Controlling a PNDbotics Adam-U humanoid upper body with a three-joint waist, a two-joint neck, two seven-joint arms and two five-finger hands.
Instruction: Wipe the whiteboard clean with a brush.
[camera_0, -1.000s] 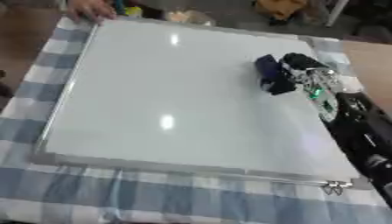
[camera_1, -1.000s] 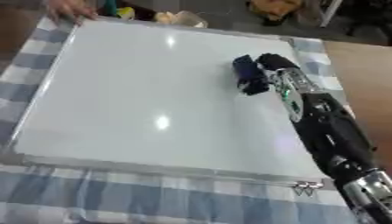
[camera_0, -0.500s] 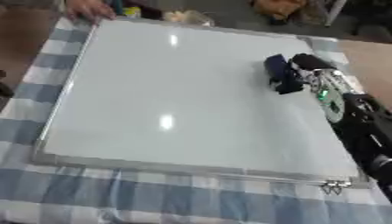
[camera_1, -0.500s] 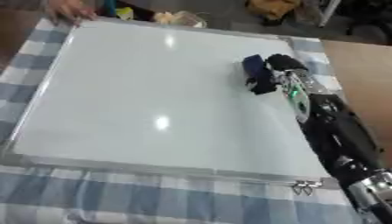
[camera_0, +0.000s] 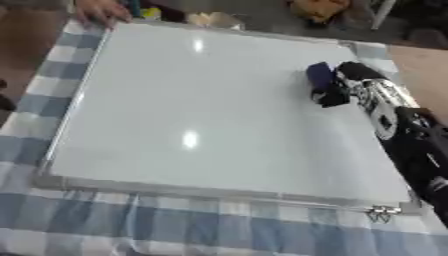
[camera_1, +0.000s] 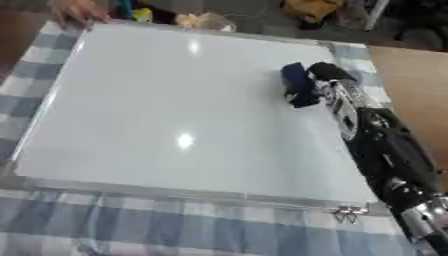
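Right hand (camera_0: 363, 85) sits at the upper right of the frame, fingers curled round the dark blue brush (camera_0: 322, 86), which lies flat on the whiteboard (camera_0: 192, 110) near its right edge. Holding it face-down like that makes sense: pad in contact, arm coming in along the right side so the forearm stays off most of the board. Board fills the centre of frame, lying on a blue-and-white checked cloth (camera_0: 175, 230); surface reads clean from here, only light glare spots, no marks I can make out. So probably late in the wipe, or working the last strip by the right border. Left hand not in view. Clutter: a person's hand (camera_0: 101, 10) rests on the board's upper-left corner, likely steadying it; a yellowish object (camera_0: 319, 9) and a pale lump (camera_0: 214, 19) sit beyond the top edge, off the board. Metal clip (camera_0: 381, 214) at lower-right corner. Nothing blocks the sweep path across the board itself.
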